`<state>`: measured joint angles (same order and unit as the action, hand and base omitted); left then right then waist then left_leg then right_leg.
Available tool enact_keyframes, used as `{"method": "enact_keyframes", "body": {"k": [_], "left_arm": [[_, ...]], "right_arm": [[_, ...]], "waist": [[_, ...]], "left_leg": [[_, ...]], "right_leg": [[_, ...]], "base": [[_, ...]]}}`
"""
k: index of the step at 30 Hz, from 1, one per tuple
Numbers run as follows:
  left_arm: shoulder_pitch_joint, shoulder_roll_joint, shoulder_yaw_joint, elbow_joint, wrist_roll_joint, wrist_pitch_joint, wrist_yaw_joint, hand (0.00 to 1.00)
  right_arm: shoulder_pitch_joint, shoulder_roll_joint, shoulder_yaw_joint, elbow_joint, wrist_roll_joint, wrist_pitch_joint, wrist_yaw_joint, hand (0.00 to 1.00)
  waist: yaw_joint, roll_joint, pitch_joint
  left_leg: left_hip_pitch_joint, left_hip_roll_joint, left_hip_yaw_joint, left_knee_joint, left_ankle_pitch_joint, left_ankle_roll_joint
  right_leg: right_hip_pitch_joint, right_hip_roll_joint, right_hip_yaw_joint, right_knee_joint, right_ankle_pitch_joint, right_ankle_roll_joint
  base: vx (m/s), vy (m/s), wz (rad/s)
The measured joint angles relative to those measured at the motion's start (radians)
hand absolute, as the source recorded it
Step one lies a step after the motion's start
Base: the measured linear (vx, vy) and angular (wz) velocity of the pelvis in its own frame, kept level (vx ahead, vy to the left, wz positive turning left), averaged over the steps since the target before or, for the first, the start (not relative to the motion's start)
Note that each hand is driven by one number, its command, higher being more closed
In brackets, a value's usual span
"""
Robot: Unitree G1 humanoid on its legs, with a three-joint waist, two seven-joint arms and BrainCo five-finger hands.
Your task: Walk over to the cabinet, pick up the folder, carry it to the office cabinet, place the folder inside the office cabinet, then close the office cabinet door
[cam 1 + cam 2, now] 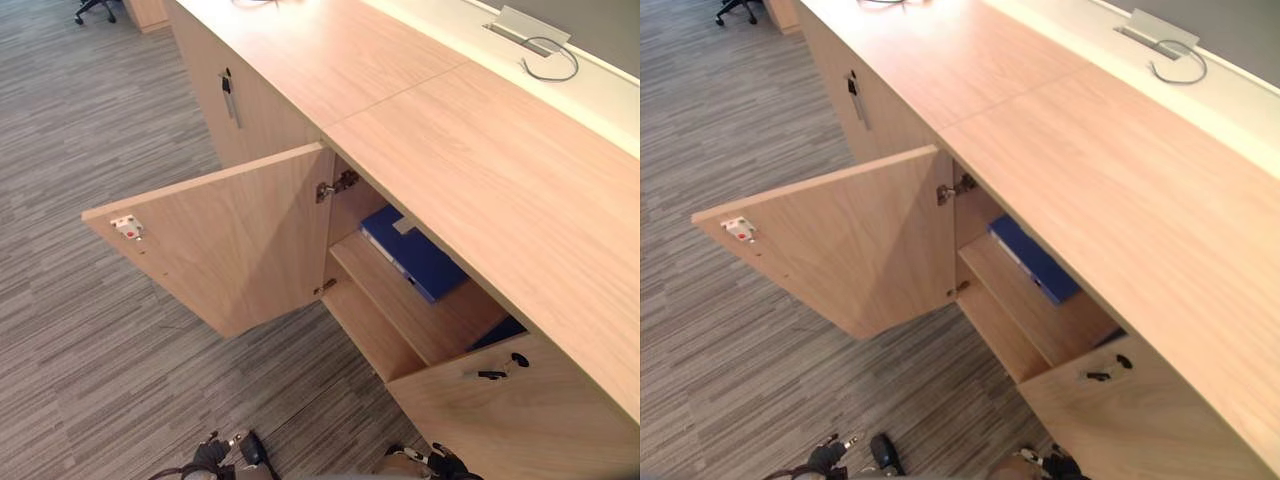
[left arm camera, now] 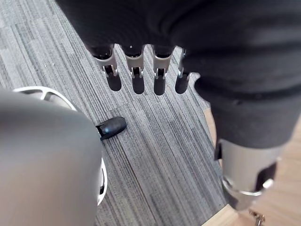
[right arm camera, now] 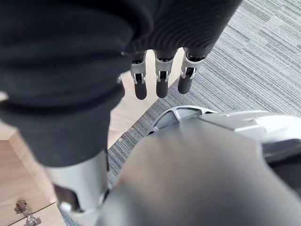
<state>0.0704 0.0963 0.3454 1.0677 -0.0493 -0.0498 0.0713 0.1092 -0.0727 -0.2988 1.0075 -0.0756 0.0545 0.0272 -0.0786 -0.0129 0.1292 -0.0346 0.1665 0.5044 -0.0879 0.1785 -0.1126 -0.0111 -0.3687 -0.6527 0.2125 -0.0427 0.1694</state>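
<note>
Blue folder (image 1: 415, 258) is laid at the back of the shelf (image 1: 430, 322), clear of the door (image 1: 235, 240); left hand (image 2: 138, 77) and right hand (image 3: 161, 77) are held slack.

left hand (image 2: 159, 70): silver fingers (image 2: 113, 70) in a row, dark rounded tips, small pins at the hinges. left cover (image 2: 225, 42) black, finely ribbed. left thumb (image 2: 244, 179) silver-grey with a dark band. right hand (image 3: 162, 77): same build; right cover (image 3: 70, 56) black ribbed, right thumb (image 3: 80, 183) silver-grey.
</note>
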Motion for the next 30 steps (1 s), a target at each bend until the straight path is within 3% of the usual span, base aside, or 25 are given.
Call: {"method": "enact_keyframes", "body": {"k": [3,6,10,12,15,20,22,27,30], "left_arm": [[0.017,0.067,0.119,-0.056,-0.100,0.000,-0.021,0.00],[-0.017,0.225,0.303,-0.059,-0.124,0.002,-0.038,0.00],[-0.132,0.418,0.389,-0.021,-0.142,0.003,-0.035,0.00],[-0.240,0.464,0.328,-0.007,-0.167,0.002,-0.007,0.00],[-0.329,0.443,0.200,-0.045,-0.157,0.005,0.003,0.00],[-0.473,0.475,0.089,-0.044,-0.093,0.012,0.015,0.00],[-0.518,0.512,0.026,-0.044,-0.050,0.012,0.024,0.00],[-0.614,0.525,-0.175,-0.044,0.111,0.009,0.018,0.00],[-0.630,0.523,-0.213,-0.015,0.137,0.012,0.033,0.00]], "right_arm": [[0.000,0.000,-0.031,0.014,0.018,0.000,0.003,0.00],[0.000,-0.004,-0.054,0.039,0.038,-0.005,0.010,0.00],[0.011,0.000,-0.071,0.054,0.069,-0.009,0.020,0.00],[0.024,0.004,-0.012,-0.035,0.086,0.006,0.018,0.00],[0.036,0.002,0.066,-0.163,0.094,0.000,0.051,0.00],[0.064,-0.018,-0.033,-0.020,0.095,0.004,0.049,0.00],[0.083,-0.019,-0.045,-0.011,0.100,0.004,0.051,0.00],[0.080,-0.018,-0.045,-0.010,0.096,-0.001,0.053,0.00],[0.084,-0.018,-0.045,-0.010,0.095,-0.007,0.051,0.00]], "waist": [[0.007,0.007,-0.004],[0.009,0.015,-0.036],[0.009,0.012,-0.058],[0.010,0.011,-0.066],[-0.019,0.005,-0.092],[-0.025,-0.003,-0.097],[-0.039,-0.003,-0.097],[-0.054,-0.002,-0.096],[-0.069,-0.002,-0.096]], "left_leg": [[-0.005,-0.002,-0.009,0.000,0.005,0.001],[-0.019,-0.002,-0.015,0.000,0.012,0.004],[-0.019,-0.003,-0.016,0.000,0.015,0.009],[-0.021,-0.003,-0.019,0.000,0.020,0.012],[-0.047,-0.002,-0.015,0.001,0.027,0.017],[-0.044,-0.003,-0.020,0.001,0.030,0.020],[-0.037,-0.002,-0.018,0.001,0.030,0.021],[-0.026,-0.002,-0.013,0.001,0.030,0.021],[-0.022,-0.002,-0.004,0.001,0.030,0.021]], "right_leg": [[0.000,-0.002,-0.005,0.002,0.000,0.000],[-0.007,0.000,-0.008,0.004,0.000,0.000],[-0.005,-0.001,-0.007,0.004,0.000,0.000],[-0.009,-0.004,-0.004,0.008,0.001,-0.001],[-0.043,-0.007,0.001,0.024,0.002,-0.002],[-0.034,-0.005,-0.001,0.027,0.004,-0.004],[-0.033,-0.005,0.001,0.028,0.003,-0.004],[-0.026,-0.004,0.005,0.027,0.004,-0.005],[-0.027,-0.003,0.012,0.025,0.006,-0.007]], "base": [[-0.04,-0.006,0.09],[-0.05,-0.006,0.08],[-0.04,0.001,0.02],[-0.07,-0.003,-0.01],[-0.06,-0.008,-0.02],[-0.01,-0.003,0.01],[0.00,0.000,0.00],[-0.01,-0.003,-0.01],[-0.02,-0.006,-0.06]]}}
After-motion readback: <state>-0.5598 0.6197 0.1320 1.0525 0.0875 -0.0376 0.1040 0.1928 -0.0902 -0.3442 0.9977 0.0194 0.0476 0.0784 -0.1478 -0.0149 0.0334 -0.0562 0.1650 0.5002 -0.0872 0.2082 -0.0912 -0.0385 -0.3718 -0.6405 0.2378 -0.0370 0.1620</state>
